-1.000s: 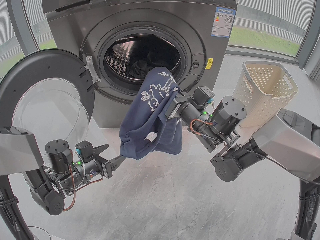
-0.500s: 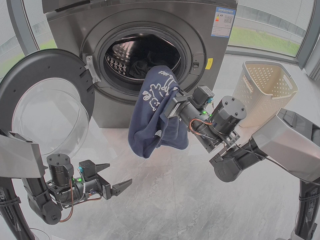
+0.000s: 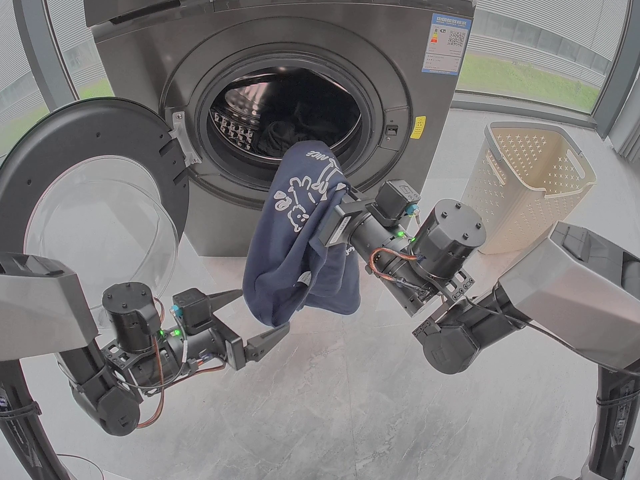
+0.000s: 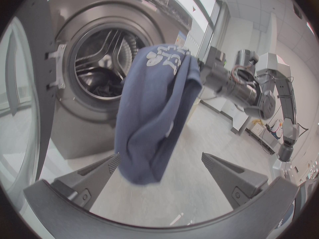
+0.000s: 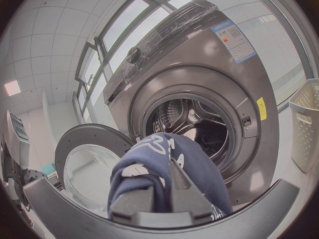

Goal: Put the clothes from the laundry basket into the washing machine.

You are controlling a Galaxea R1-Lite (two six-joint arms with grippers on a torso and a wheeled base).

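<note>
Raised left pincer nears draped navy, white-printed garment, perhaps a shirt.

Quick tally here: one washing machine with one round door, one cream laundry basket, and just one navy shirt out in the open. Two tools on the scene, the left tool and the right tool, one to each arm. On the machine's front I count two stickers, one blue-and-white label and one small yellow sticker, and down in the single drum there's a dark heap of clothes, though how many pieces I can't tell.
</note>
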